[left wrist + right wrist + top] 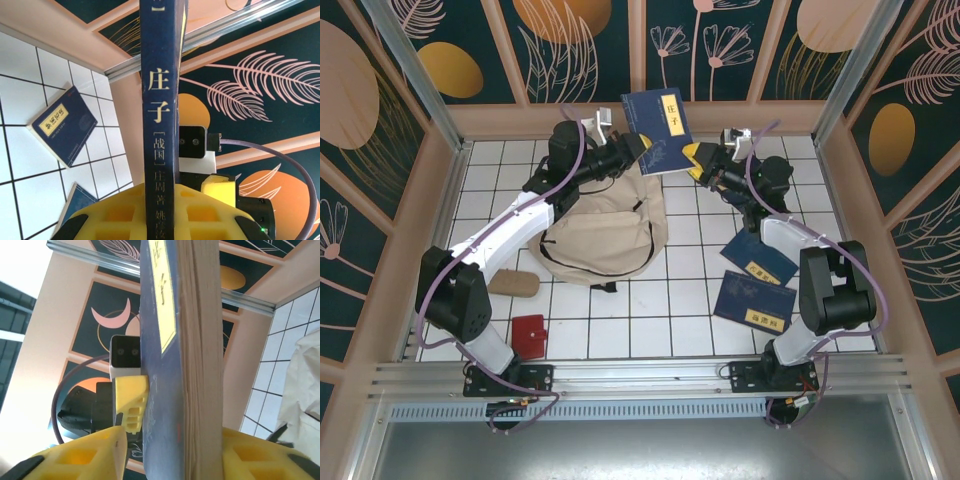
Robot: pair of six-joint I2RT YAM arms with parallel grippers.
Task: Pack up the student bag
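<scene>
held book (160, 100): spine cropped at frame top, lower end buried in my left gripper (161, 205). student bag (306, 385) cropped at right edge of right wrist view. lower-left book (77, 200) half hidden by same gripper.

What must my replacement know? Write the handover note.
Left gripper: jaws shut on a navy-blue book with a yellow label, raised above the far end of the beige fabric backpack.
Right gripper: jaws either side of that book, grip unclear.
Backpack lies on the white tiled table.
Done: one book picked up.
To do: pack it, two navy-blue books near the right arm, a small red flat item and tan pouch near the left.
</scene>
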